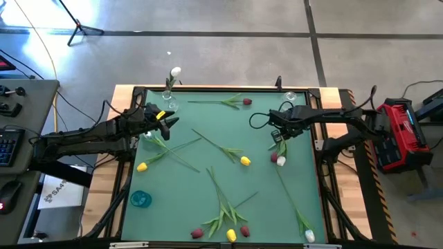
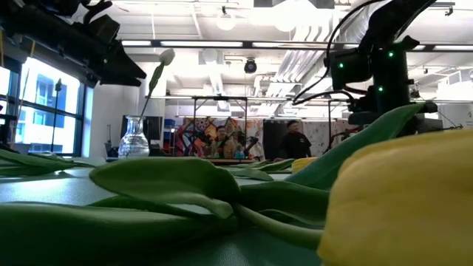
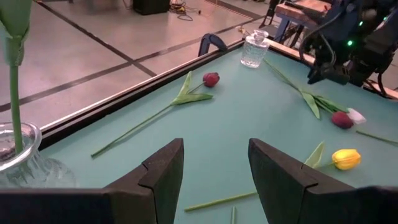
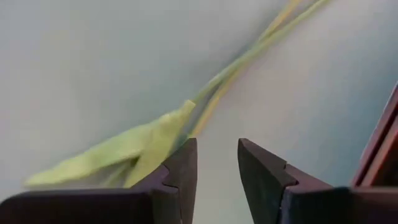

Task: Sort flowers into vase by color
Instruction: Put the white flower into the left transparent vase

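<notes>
1. One tulip (image 1: 176, 71) is stood in the vase (image 1: 168, 104) at the desk's (image 1: 263, 207) far left corner.
2. A second vase (image 1: 290, 97) is placed at the far right corner.
3. Loose tulips (image 1: 225, 214) are scattered across the desk between them.

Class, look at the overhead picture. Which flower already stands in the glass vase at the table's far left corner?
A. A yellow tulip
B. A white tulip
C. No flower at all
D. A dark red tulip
B: in the high view a white tulip rises on its stem out of the glass vase at the far left corner, while the yellow and dark red tulips all lie on the green table.
</notes>
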